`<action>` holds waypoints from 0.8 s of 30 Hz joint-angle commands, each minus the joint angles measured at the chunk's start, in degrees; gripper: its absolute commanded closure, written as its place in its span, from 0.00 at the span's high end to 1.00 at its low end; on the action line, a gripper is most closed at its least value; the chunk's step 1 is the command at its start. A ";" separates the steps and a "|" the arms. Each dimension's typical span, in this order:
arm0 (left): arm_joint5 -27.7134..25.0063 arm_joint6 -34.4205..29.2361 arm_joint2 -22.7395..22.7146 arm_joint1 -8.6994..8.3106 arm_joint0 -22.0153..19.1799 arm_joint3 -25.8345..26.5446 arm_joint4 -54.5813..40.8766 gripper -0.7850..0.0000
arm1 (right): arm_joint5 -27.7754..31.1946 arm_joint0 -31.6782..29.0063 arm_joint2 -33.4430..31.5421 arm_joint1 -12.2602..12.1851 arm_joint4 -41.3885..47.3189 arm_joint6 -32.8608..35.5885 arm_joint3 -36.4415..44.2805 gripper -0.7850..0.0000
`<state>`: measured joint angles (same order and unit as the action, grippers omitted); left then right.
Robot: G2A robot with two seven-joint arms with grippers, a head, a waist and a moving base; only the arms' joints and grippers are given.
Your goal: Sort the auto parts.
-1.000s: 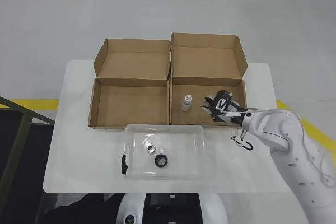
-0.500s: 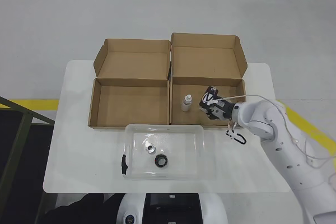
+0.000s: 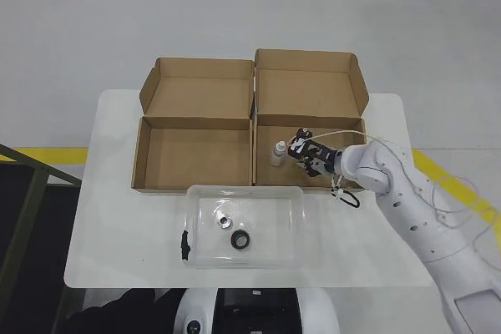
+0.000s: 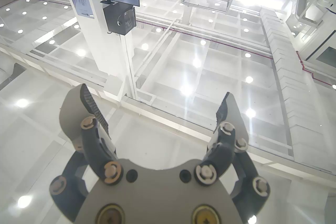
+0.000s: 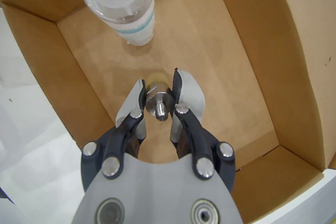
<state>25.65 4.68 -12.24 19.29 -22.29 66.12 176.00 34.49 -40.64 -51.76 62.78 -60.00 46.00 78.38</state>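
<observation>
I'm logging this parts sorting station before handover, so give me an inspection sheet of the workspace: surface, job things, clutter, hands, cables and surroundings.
Surface: white table, carrying two open cardboard boxes side by side with a clear tray in front.
Job's things: left box; right box with a small bottle standing upright; metal ring and black ring in the tray; black piece at the tray's left wall.
Clutter: nothing seen.
Hands: right hand above the right box, shut on a threaded metal part; left hand open, facing the ceiling.
Cables: thin white cable arcs over the right wrist; black loop hangs below.
Surroundings: grey floor, yellow floor line, dark rail.
</observation>
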 commanded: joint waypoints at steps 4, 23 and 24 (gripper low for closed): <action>0.00 0.00 0.00 0.00 0.00 0.00 0.00 1.00 | -0.62 1.64 1.85 0.84 0.07 -0.08 -2.29 0.00; 0.00 0.00 0.00 0.00 0.00 0.00 0.00 1.00 | -1.76 1.52 1.32 1.20 -1.13 0.71 2.67 0.78; 0.00 0.00 0.00 0.00 0.00 0.00 0.00 1.00 | -1.75 0.88 0.52 0.93 -1.15 0.92 3.96 0.79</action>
<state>25.65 4.68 -12.24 19.29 -22.29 66.12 176.00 32.72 -39.17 -50.45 63.96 -61.11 46.71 81.05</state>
